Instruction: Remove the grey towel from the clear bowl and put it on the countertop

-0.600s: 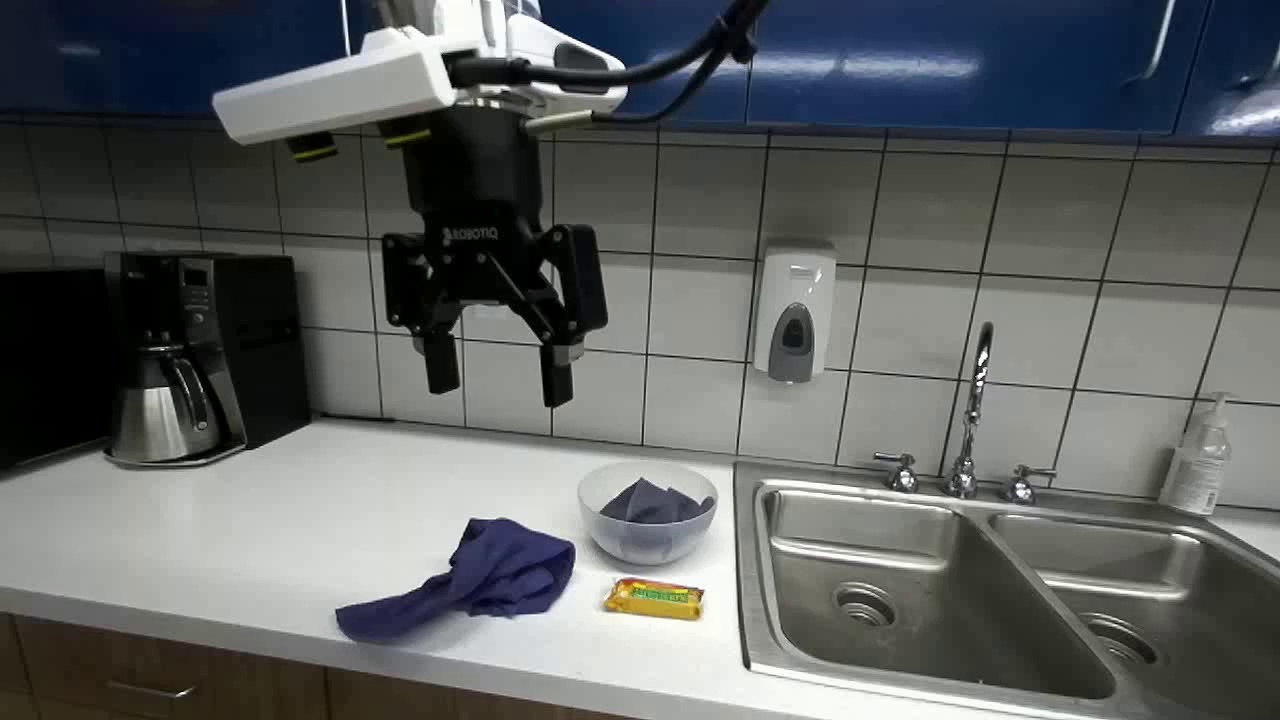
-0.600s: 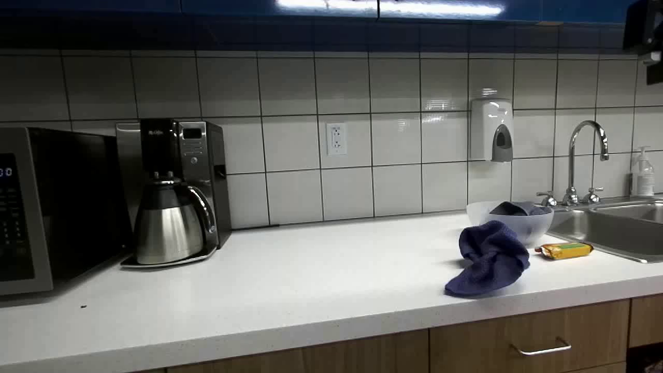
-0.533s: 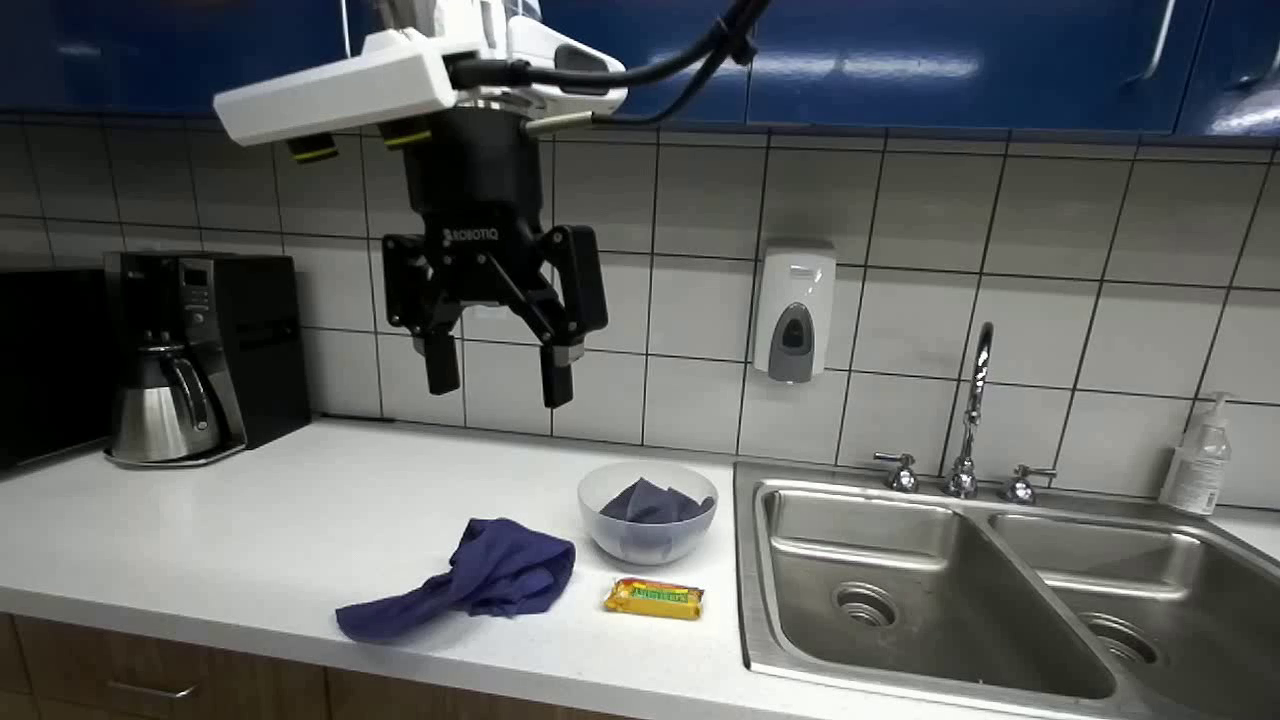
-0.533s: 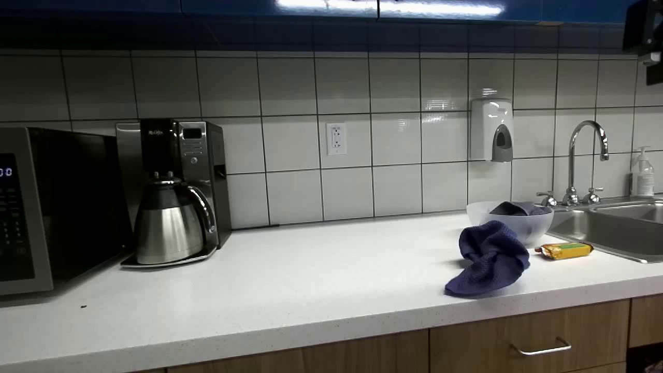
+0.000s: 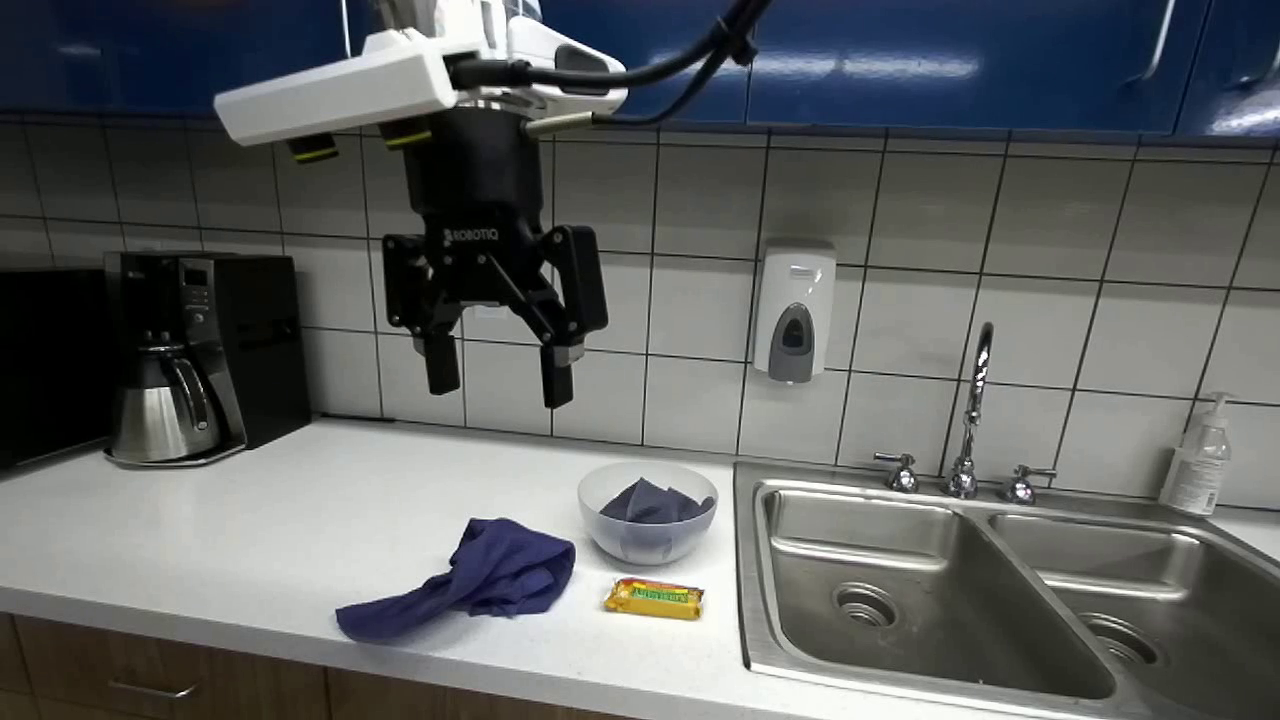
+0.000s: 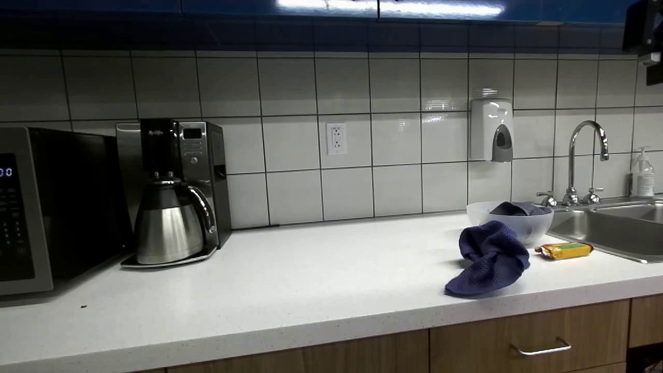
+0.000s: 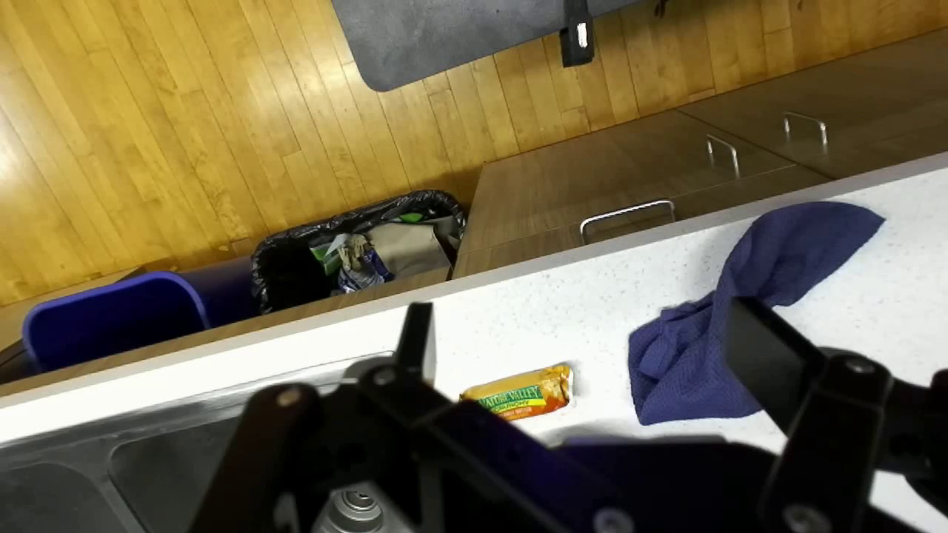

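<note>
- Compared with the earlier frames, no movement found: gripper (image 5: pixel 500 383), grey towel (image 5: pixel 652 503) and clear bowl (image 5: pixel 642 546) show unchanged positions.
- Far left: black microwave (image 6: pixel 80 207), then coffee maker (image 5: pixel 255 345) with steel carafe (image 5: pixel 160 420), both upright on the white countertop (image 5: pixel 260 520).
- Next: dark blue towel (image 5: pixel 505 570), crumpled on the countertop, one end trailing left towards the front edge.
- Above it: gripper pointing down, well clear of the surface; fingers (image 5: pixel 557 383) wide apart, tiled wall (image 5: pixel 690 290) visible between them.
- Right of the blue cloth: clear bowl, upright; grey towel bunched inside, removal not yet done.
- In front of the bowl: yellow wrapped bar (image 5: pixel 655 600), lying flat.
- Further right: soap dispenser (image 5: pixel 797 312) on the wall; steel double sink (image 5: pixel 756 580) with faucet (image 5: pixel 962 480).
- Far right: pump bottle (image 5: pixel 1198 465), standing behind the sink.
</note>
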